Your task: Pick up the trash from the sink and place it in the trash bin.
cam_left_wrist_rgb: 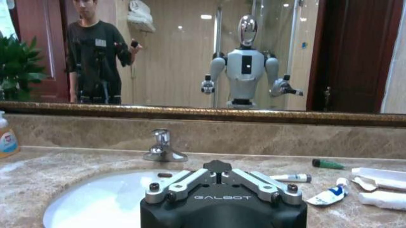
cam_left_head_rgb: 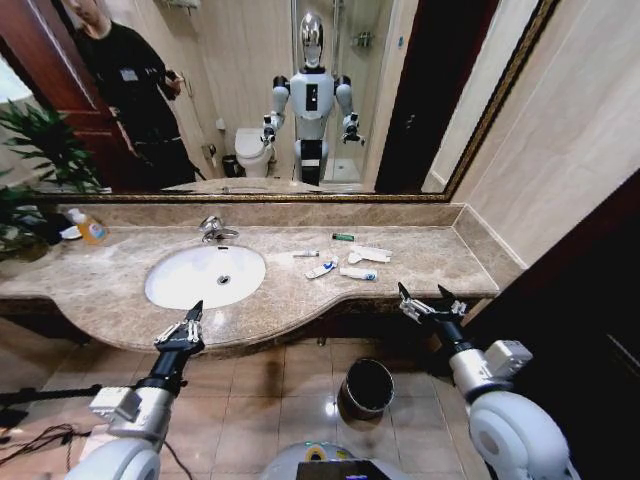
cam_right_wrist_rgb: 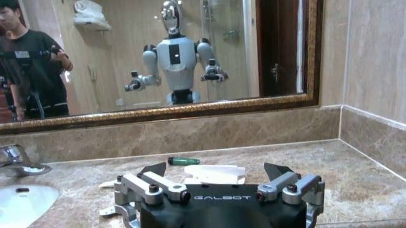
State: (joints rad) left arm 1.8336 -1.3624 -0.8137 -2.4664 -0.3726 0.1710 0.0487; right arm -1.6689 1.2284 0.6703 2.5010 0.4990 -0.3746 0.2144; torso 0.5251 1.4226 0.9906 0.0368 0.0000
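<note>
**Trash on the counter, both grippers held empty**

The trash (cam_left_head_rgb: 340, 260) is seen lying on the brown counter (cam_left_head_rgb: 100, 290), at 3 o'clock from the white sink (cam_left_head_rgb: 205, 276). A small green piece (cam_left_head_rgb: 343, 237) is set near the back wall. The left gripper (cam_left_head_rgb: 181, 325) is held at the sink's front edge, fingers pressed together. The right gripper (cam_left_head_rgb: 428, 303) is held at the counter's right end, fingers spread. The trash bin (cam_left_head_rgb: 367, 387) is placed on the floor at 6 o'clock, under the counter
</note>
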